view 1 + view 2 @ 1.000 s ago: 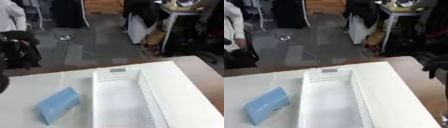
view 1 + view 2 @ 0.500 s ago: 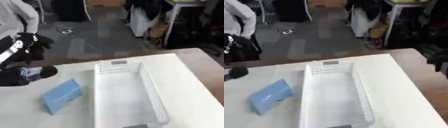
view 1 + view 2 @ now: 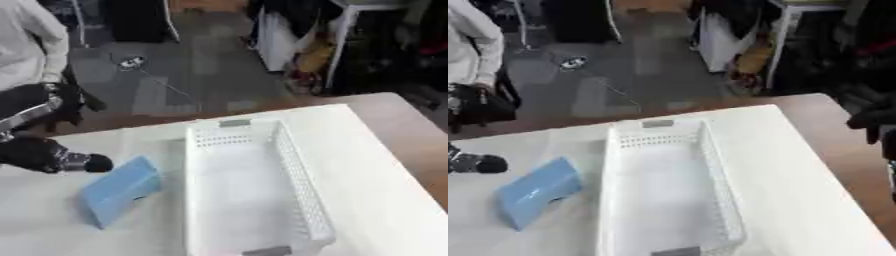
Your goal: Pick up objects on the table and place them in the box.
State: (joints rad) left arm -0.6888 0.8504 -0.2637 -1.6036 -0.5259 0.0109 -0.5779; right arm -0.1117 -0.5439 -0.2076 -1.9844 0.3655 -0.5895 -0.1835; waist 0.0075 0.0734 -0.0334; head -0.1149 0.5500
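A light blue box [image 3: 121,191] lies flat on the white table, left of the white slotted basket [image 3: 297,176]. The basket is long, stands in the middle of the table and holds nothing. My left hand [image 3: 54,156] comes in from the left edge, black with a silver band. Its tip is just beside the blue box's upper left corner; whether they touch is unclear. In the right eye view my right hand [image 3: 874,119] shows as a dark blurred shape at the right edge, above the brown table edge and apart from the basket.
The white table top [image 3: 376,200] ends at a brown strip [image 3: 411,131] on the right. Beyond the far edge lies grey floor with chairs and desks. A person in white [image 3: 31,45] stands at the far left.
My left hand has come in from the left and dropped close to the blue box's upper corner. The camera has shifted. The box and basket keep their places on the table.
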